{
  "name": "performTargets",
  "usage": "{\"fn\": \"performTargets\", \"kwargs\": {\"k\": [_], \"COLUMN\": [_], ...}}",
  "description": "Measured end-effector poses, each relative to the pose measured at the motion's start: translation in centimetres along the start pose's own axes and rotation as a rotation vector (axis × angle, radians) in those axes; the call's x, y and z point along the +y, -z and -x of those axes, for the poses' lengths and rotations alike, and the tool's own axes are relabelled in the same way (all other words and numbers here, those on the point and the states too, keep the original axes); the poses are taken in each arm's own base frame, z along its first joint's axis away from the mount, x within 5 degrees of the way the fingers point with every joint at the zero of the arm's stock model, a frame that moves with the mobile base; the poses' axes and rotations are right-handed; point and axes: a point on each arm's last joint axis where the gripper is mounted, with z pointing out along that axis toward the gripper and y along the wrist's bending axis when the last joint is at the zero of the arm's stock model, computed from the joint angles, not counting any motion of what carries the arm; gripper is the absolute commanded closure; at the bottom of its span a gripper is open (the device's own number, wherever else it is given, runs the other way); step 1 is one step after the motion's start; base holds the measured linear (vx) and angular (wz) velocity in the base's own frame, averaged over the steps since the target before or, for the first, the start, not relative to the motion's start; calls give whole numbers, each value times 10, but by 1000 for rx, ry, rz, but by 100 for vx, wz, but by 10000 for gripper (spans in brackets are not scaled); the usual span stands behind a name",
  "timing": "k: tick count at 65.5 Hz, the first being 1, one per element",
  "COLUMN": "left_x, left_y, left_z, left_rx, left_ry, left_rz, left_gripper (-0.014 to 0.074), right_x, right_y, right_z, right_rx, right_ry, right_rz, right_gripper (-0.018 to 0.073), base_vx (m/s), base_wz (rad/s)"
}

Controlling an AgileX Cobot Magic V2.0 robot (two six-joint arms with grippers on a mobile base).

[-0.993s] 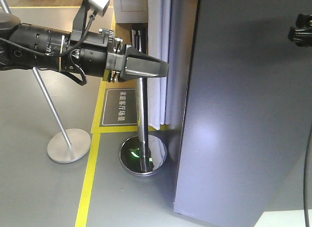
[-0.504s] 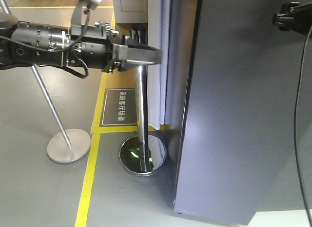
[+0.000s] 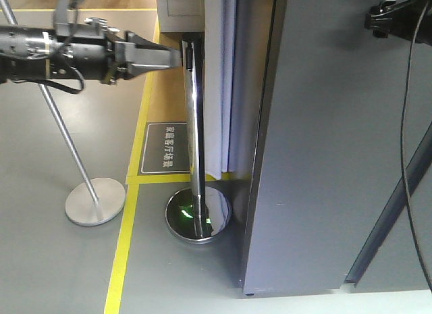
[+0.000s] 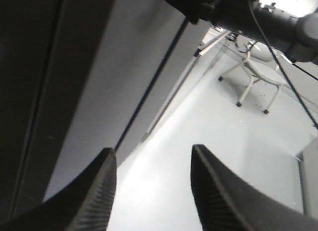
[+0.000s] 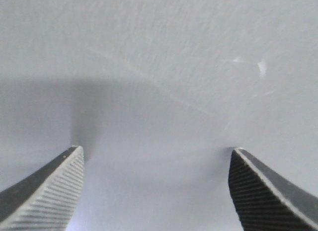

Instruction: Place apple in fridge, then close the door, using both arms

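The fridge (image 3: 324, 159) shows only its plain grey door (image 3: 337, 192), closed; the apple is not visible. Left gripper (image 4: 151, 186) hangs empty, jaws apart, beside the fridge. Right gripper (image 5: 156, 189), jaws spread wide and empty, has both fingertips (image 5: 59, 174) against the door.

Door (image 3: 324, 159) outer face: plain matte grey. Left gripper (image 3: 177, 55): black, fingers (image 4: 218, 196) with fine ribbed pads. Right gripper (image 5: 156, 189): same dark ribbing. Floor (image 3: 54, 260): grey with yellow tape lines (image 3: 125, 240). Stanchion post (image 3: 196, 138): polished chrome. Floor sign (image 3: 165, 148): dark grey, white characters.
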Motion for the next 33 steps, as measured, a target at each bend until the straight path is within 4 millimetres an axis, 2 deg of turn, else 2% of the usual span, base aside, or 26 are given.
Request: {"fn": "performTargets", "kwargs": {"k": [8, 14, 21, 25, 33], "left_x": [11, 20, 25, 26, 23], "left_y": [12, 22, 33, 40, 53], "left_z": [4, 6, 6, 6, 6], "left_rx": [-25, -39, -29, -17, 2], "left_ry": [13, 28, 37, 43, 40], "left_rz": [39, 61, 42, 21, -25], "left_gripper": [264, 279, 314, 351, 447], "right_x": [3, 11, 26, 36, 51], "right_y": [3, 17, 45, 68, 107], "right_z": [-4, 2, 22, 35, 52], "right_rx": [67, 108, 110, 112, 126], "right_ry": [10, 27, 63, 95, 138], "right_rz": [62, 138, 223, 288, 401], "right_gripper": [17, 76, 186, 257, 459], "base_vx": [0, 0, 0, 0, 0], "base_wz": [0, 0, 0, 0, 0]}}
